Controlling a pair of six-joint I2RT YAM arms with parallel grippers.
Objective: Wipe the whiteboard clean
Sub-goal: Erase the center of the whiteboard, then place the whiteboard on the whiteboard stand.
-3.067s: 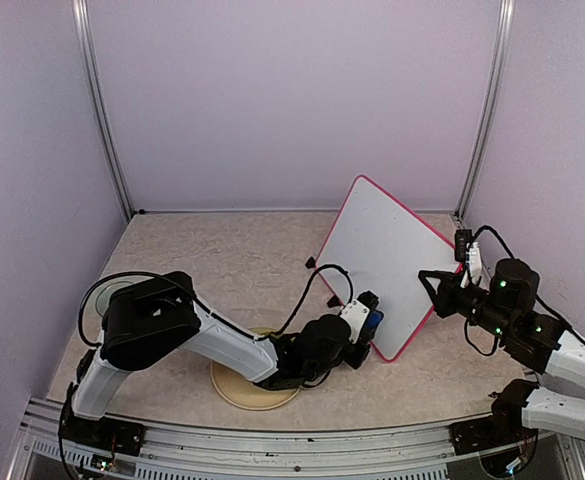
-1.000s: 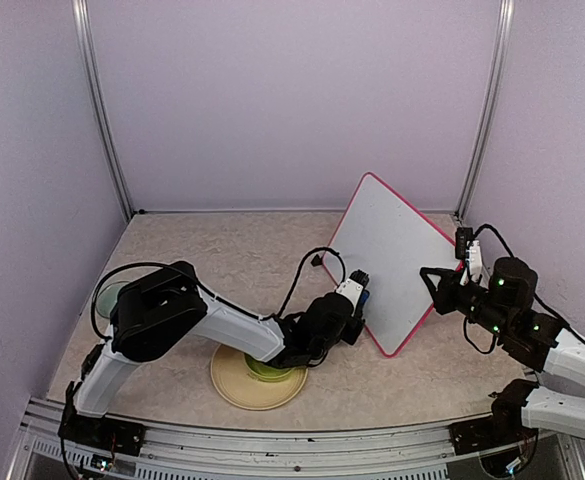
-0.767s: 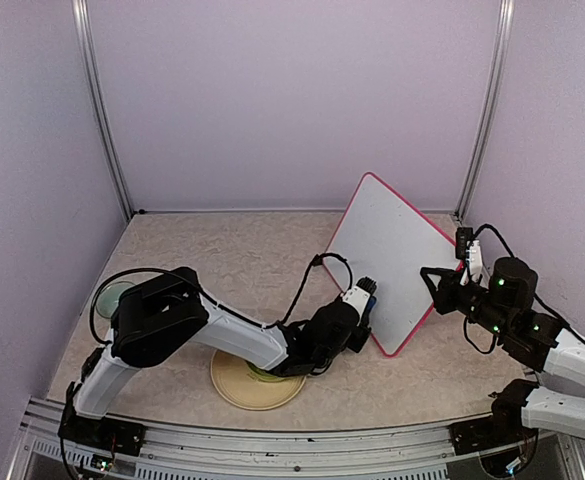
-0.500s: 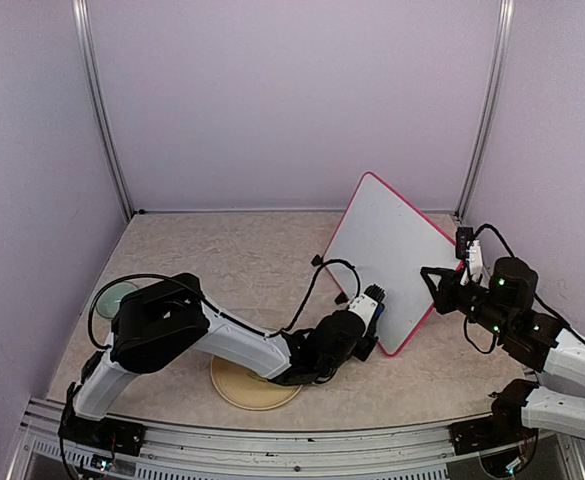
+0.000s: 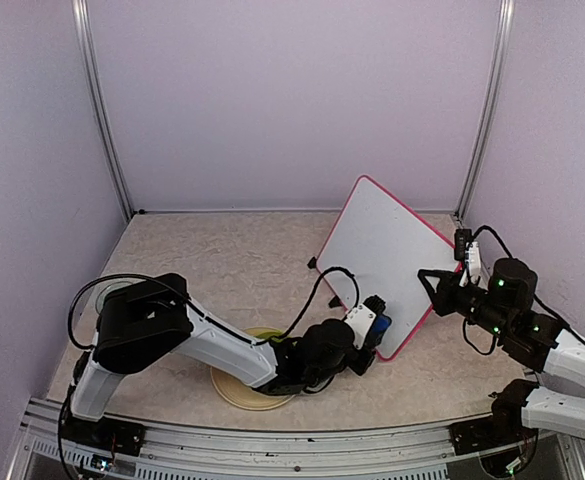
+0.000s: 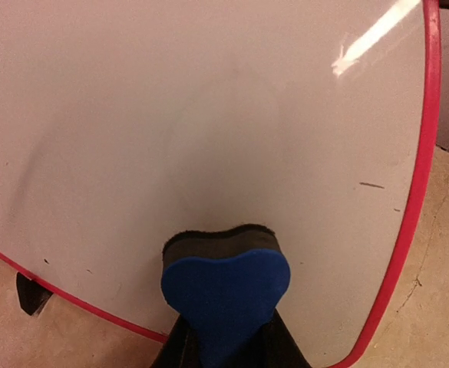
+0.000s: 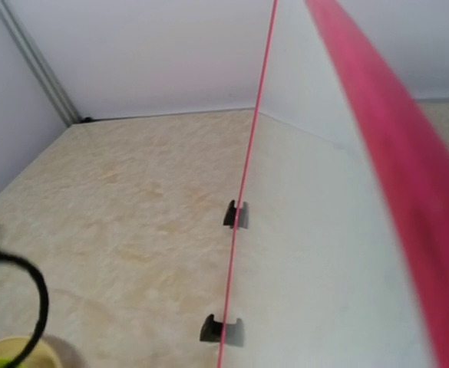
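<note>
Top external: whiteboard tilted, facing 8 o'clock; my left claw clamps a blue eraser against it; right claw grips its frame.

Seen from the left wrist, the whiteboard runs off the top and left edges, and the blue eraser hides most of the left gripper's fingers at the bottom. From the right wrist, its pink frame blurs at right. From overhead, the left arm covers part of the plate.
</note>
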